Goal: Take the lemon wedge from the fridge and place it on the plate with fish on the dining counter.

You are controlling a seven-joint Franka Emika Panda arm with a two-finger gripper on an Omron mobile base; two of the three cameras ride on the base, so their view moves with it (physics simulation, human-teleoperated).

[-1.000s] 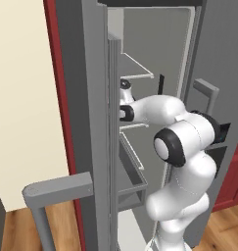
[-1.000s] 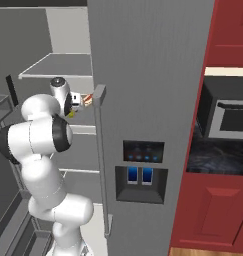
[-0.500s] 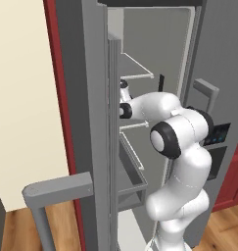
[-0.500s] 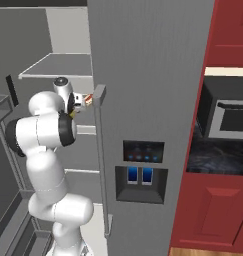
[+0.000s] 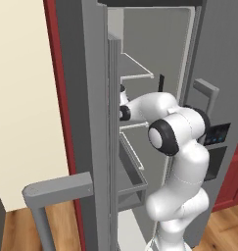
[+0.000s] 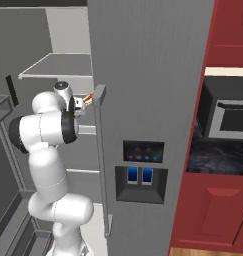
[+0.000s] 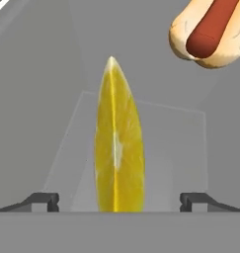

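The fridge (image 5: 86, 98) stands with its left door swung open, and my arm reaches onto a middle shelf. In the hand view the lemon wedge (image 7: 119, 153), a bright yellow pointed slice, stands upright on the grey shelf right in front of the hand. My gripper (image 7: 119, 200) is open, and the wedge sits between its two dark fingertips (image 7: 42, 200) without either touching it. From the right base view the hand (image 6: 78, 104) shows beside the shut door's handle. The plate with fish and the dining counter are out of view.
A hot dog in a bun (image 7: 210, 34) lies on the same shelf beyond the wedge, up and to the right. The shut right door carries a bar handle (image 6: 100, 160) and a dispenser panel (image 6: 142, 167). An oven (image 6: 228, 117) sits in the red cabinets on the right.
The arm has stretched deeper into the fridge, with the elbow rising and moving forward. The jaws have stayed wide apart.
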